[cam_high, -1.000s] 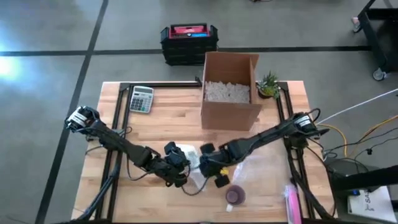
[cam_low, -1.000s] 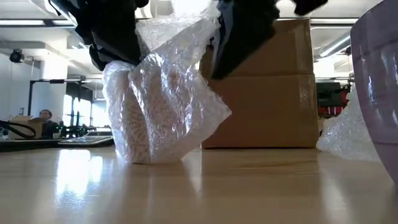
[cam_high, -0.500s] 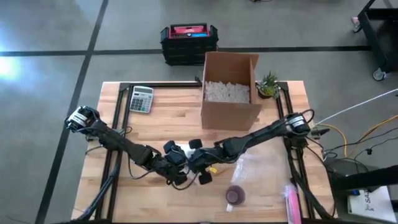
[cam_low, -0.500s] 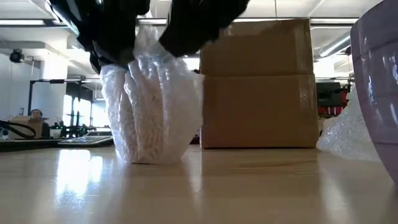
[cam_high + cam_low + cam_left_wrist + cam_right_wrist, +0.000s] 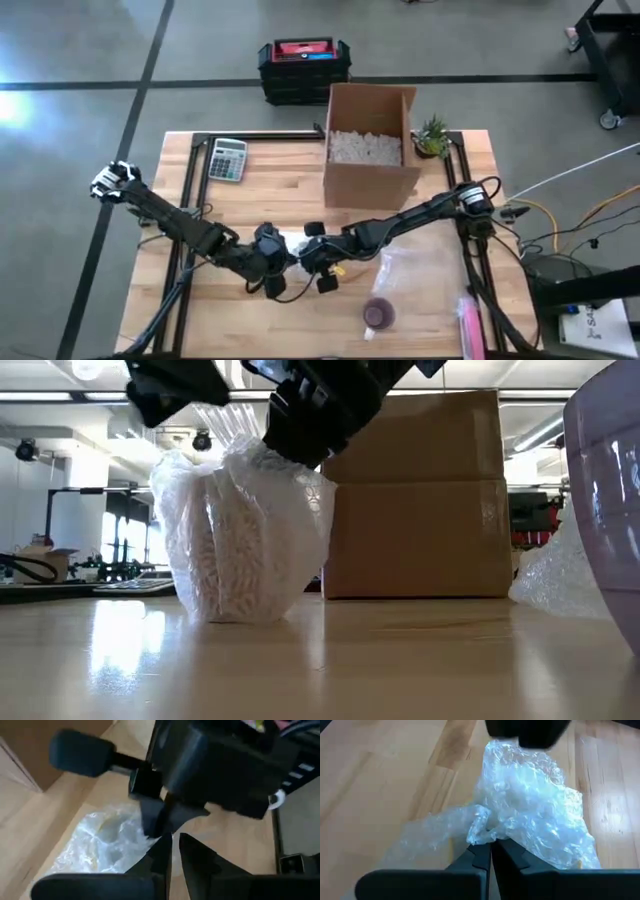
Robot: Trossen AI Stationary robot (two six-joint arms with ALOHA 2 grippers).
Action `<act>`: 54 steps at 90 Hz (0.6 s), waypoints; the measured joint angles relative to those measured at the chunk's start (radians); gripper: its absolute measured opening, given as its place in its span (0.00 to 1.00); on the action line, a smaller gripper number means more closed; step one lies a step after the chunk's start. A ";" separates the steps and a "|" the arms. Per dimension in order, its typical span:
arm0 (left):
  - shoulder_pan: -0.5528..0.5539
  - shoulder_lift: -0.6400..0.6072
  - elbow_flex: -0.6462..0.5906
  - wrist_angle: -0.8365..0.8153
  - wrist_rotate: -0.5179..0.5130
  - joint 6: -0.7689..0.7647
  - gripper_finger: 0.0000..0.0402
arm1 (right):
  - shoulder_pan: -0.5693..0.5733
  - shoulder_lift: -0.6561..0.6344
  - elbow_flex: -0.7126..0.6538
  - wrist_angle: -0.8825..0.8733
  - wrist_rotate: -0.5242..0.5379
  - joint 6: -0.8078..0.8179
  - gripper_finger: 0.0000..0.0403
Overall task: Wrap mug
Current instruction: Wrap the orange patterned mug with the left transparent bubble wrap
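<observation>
A bundle of clear bubble wrap (image 5: 240,540) stands on the table at mid-front (image 5: 292,243). A pale shape shows through it, and the mug itself is hidden inside. My right gripper (image 5: 490,847) is at the bundle's top (image 5: 292,452), shut on the wrap. My left gripper (image 5: 175,851) hangs just left of and above the bundle (image 5: 170,388). It is shut, and I see nothing between its fingers. A purple see-through cup (image 5: 378,315) stands bare near the front edge. My right gripper pinches a gathered fold of bubble wrap (image 5: 479,832) between its two fingers at the top of the bundle. The fingers come slanting down from the table's right. The fold lies over the bundle's top, and the bundle's base rests on the table.
A cardboard box (image 5: 370,150) of packing peanuts stands behind the bundle. A second sheet of bubble wrap (image 5: 412,268) lies to the right, with a pink object (image 5: 468,325) near the front right. A calculator (image 5: 227,158) and a small plant (image 5: 432,138) sit at the far side.
My right gripper has gone toward the table's left, carrying the loose flap of wrap that stuck out on the right. That flap is now folded over the bundle's top. My left gripper has drawn back up and toward the left edge. The bundle has shifted slightly left.
</observation>
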 joint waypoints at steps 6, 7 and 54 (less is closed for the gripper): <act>0.024 0.041 0.000 0.008 0.013 0.002 0.06 | 0.000 0.000 0.000 0.002 -0.003 0.001 0.00; 0.028 0.049 0.000 0.007 0.015 0.002 0.06 | 0.000 0.000 0.000 0.002 -0.002 0.002 0.00; 0.074 0.209 0.001 0.042 0.069 -0.019 0.06 | -0.006 -0.089 0.072 -0.145 0.006 -0.012 0.00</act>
